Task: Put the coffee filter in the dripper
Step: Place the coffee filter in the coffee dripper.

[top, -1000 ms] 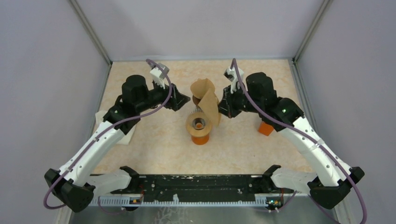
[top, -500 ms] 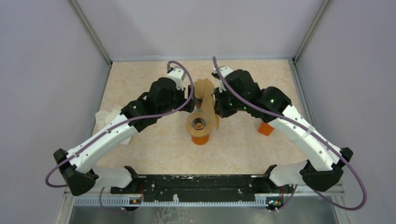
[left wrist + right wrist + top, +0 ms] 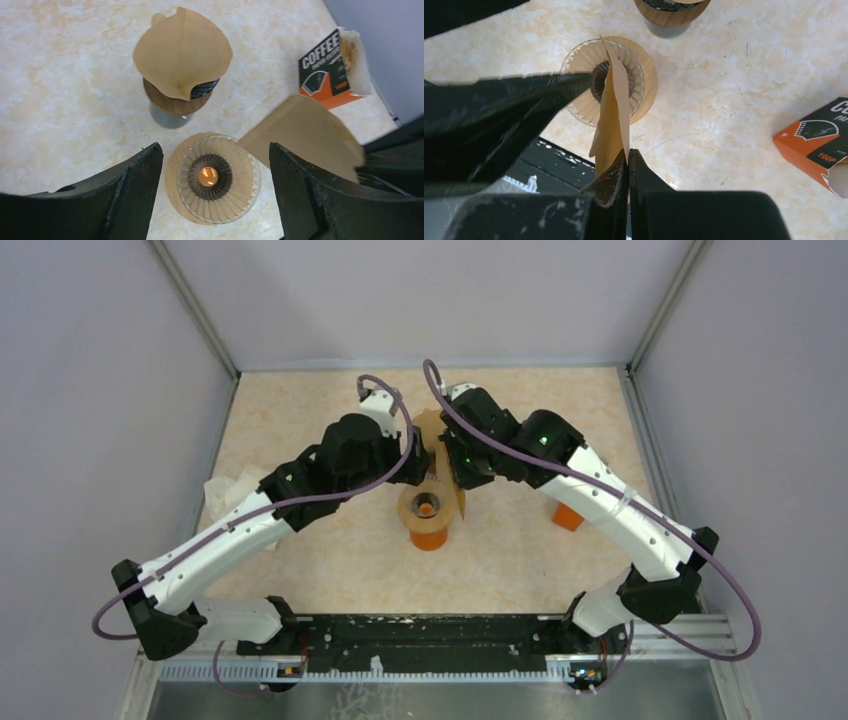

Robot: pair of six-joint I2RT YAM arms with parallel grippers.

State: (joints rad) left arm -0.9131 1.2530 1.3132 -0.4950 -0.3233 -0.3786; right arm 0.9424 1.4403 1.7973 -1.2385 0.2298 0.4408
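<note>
Two paper filters (image 3: pixel 182 50), two wood-collared drippers (image 3: pixel 235 195), one orange filter box (image 3: pixel 325 70), two arms (image 3: pixel 220 540).

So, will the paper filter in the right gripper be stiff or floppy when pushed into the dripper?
Probably floppy: the coffee filter is thin paper, pinched at one edge by the right gripper, and it bows slightly. Likely very light, so easily shifted. It is held edge-on above the dripper, so pushing may crumple it.

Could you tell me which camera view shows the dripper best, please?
The left wrist view: the dripper shows nearly whole, from above, ribs and hole clear. In the right wrist view the held coffee filter crosses its middle; the top view shows it small, partly under the filter.
</note>
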